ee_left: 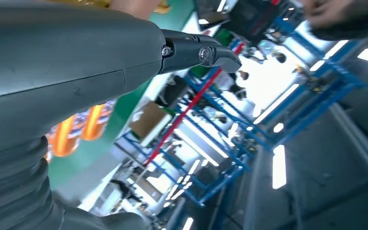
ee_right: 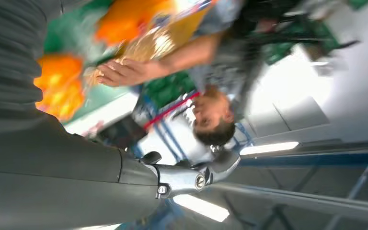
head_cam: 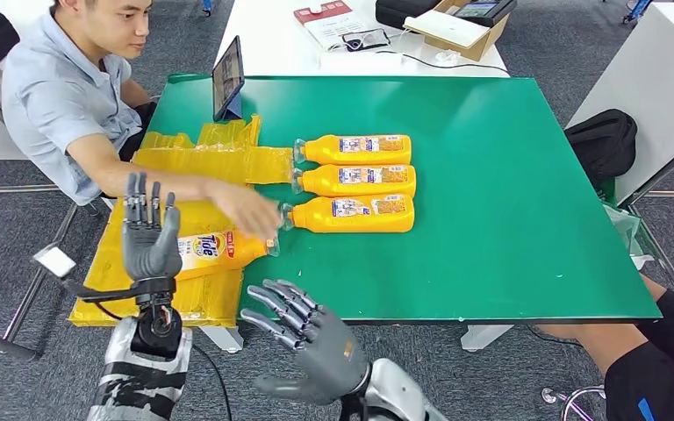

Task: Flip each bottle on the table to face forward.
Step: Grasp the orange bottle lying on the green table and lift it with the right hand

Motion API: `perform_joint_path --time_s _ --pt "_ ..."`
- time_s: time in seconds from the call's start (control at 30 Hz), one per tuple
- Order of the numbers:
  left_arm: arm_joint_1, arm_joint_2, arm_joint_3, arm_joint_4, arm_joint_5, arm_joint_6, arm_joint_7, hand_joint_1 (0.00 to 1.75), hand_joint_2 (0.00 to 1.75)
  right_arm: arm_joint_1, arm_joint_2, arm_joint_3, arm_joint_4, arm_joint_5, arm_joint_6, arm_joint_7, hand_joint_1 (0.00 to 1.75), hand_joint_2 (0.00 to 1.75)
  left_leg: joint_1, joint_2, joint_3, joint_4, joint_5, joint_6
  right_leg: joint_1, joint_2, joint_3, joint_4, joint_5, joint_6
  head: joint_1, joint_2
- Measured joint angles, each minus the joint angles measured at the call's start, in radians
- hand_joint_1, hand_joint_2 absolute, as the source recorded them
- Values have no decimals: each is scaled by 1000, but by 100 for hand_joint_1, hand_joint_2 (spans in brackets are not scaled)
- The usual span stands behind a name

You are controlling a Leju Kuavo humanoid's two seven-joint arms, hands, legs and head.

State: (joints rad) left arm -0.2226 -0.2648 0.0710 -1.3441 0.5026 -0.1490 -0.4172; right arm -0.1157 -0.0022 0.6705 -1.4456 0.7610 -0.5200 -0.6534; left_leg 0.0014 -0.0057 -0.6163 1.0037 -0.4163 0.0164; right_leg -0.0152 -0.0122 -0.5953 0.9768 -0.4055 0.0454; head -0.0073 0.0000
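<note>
Table (head_cam: 491, 219): flat rectangular top with a smooth matte green cover and a thin pale edge.

Bottles, row of three, orange plastic, flattened oblong bodies with clear caps, all lying on their sides on the green, caps toward the robot's left, close together and parallel:
- far bottle (head_cam: 355, 149), printed label facing up;
- middle bottle (head_cam: 357, 180), likewise;
- near bottle (head_cam: 353, 213), slightly larger in view, label up.

Fourth bottle (head_cam: 219, 253): same orange plastic, on its side at the table's left edge, lying across the yellow sheet (head_cam: 202, 167), "Tide" lettering showing. A person's hand (head_cam: 250, 210) reaches over it, at or just above its cap end.

Yellow sheet: crinkled glossy plastic, flattened, draped over the left edge of the table.

Tablet (head_cam: 228, 77): dark slab, propped upright near the far left corner.

Left hand (head_cam: 150, 232): grey, raised upright beside the fourth bottle, fingers straight and slightly apart, holding nothing.

Right hand (head_cam: 307, 338): grey, palm down at the near table edge, fingers spread, holding nothing.

Person (head_cam: 61, 88): seated at the left, pale blue shirt.
</note>
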Motion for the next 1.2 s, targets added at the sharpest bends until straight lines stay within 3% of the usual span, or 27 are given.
perform_joint_path --time_s 0.1,0.2,0.47,0.57,0.7,0.8,1.2 --pt "48 -4 9 -78 -9 13 -14 0 175 2 -41 -107 -11 95 0 50 0 175 0 0 0 0 0 0 -1 0 0 0 0 0 0 0" --pt "89 -6 16 -132 -19 20 -22 0 175 2 -72 -208 -7 115 -3 48 0 175 -1 0 0 0 0 0 -1 0 0 0 0 0 0 0" --pt "169 -19 21 -233 -36 25 -50 0 175 -23 -131 -381 70 228 -7 112 0 175 -1 0 0 0 0 0 -1 0 0 0 0 0 0 0" --pt "190 -20 16 -265 -114 72 -74 0 175 -46 -154 -431 119 262 -4 121 0 175 -1 0 -1 0 0 0 -1 0 0 0 0 0 0 0" --pt "198 -20 -16 -276 -297 216 -96 0 175 -94 -172 -462 196 265 49 138 0 175 -1 -1 0 0 0 0 -1 0 0 0 0 0 0 0" --pt "197 -20 -53 -269 -333 272 -89 0 175 -144 -173 -470 282 245 95 140 0 175 -1 0 0 0 0 1 -1 0 0 0 1 1 0 0" --pt "171 -12 -133 -208 -356 321 -58 0 175 -300 -151 -467 592 203 189 134 0 175 -1 0 -1 0 0 1 -1 0 0 0 1 1 0 0"
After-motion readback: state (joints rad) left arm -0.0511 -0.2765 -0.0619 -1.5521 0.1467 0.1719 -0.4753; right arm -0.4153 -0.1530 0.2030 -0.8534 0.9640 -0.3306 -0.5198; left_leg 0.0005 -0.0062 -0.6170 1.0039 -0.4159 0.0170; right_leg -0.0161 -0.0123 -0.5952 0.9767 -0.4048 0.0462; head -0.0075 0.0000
